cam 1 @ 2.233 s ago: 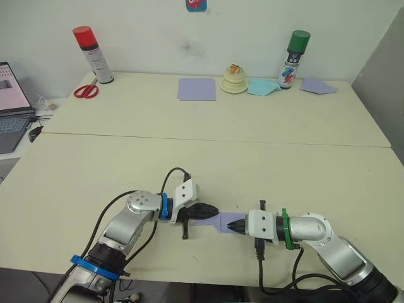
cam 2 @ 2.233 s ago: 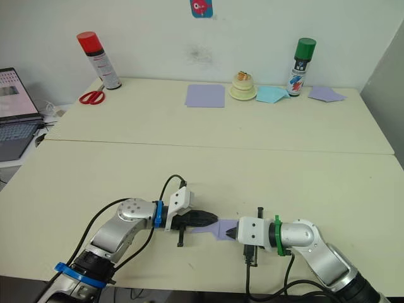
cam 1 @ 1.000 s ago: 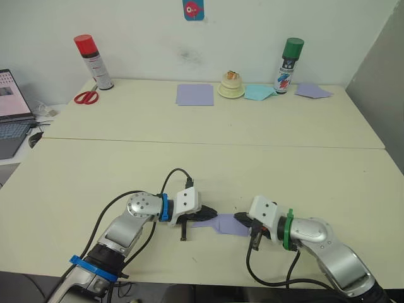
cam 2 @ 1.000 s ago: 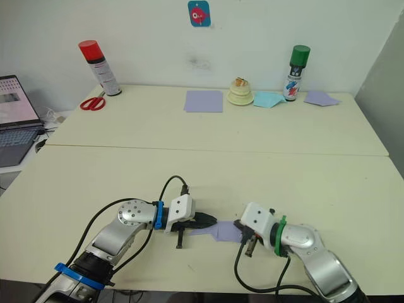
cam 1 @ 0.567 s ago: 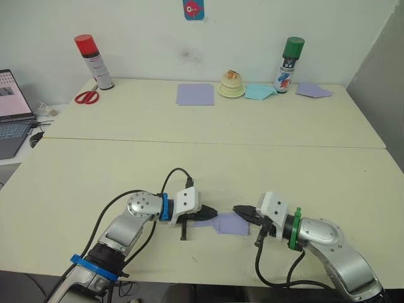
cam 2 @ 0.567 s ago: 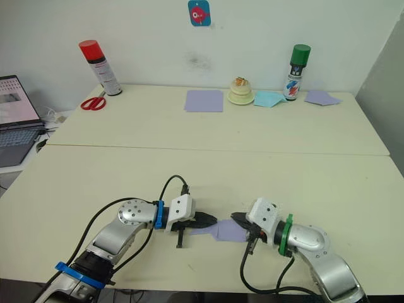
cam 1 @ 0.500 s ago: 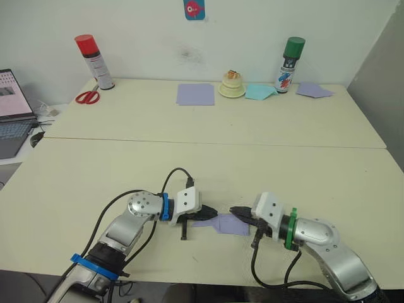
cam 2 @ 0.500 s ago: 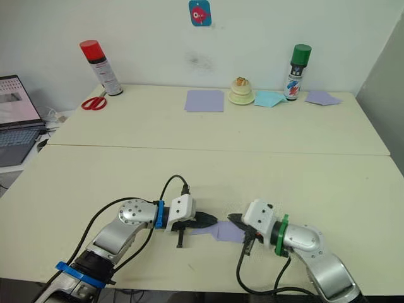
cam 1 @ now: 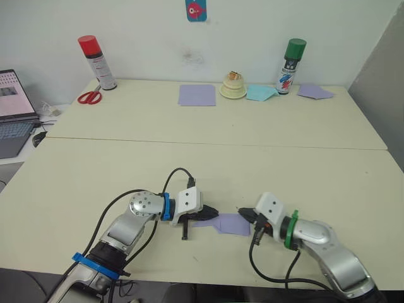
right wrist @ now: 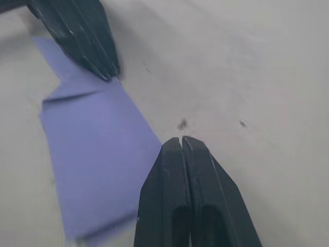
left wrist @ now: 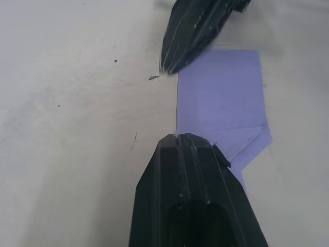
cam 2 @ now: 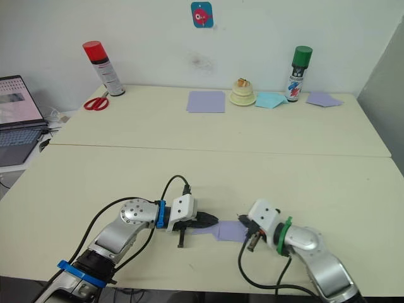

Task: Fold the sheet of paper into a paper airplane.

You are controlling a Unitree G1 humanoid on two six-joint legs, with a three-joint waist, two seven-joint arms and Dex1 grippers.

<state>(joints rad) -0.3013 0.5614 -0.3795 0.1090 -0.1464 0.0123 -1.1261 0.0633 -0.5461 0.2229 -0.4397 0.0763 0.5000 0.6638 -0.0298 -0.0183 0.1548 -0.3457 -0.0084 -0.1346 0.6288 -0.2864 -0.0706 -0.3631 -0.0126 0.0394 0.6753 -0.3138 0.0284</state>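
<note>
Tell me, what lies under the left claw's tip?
The left claw, shut, presses on one end of the folded lavender sheet of paper, flat on the table. The paper's part beneath the tip is hidden.

Matt lavender sheet of paper [cam 1: 228, 223] on smooth matt table [cam 1: 208, 158]

The sheet of paper [cam 1: 228, 223], lavender and partly folded, lies flat near the table's front edge.

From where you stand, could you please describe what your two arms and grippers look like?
Both arms are silver metal with white wrist housings and looping black cables. The left gripper sits beyond a blue wrist ring, the right gripper beyond a green one. Each has two tapered, ridged black fingers.
</note>
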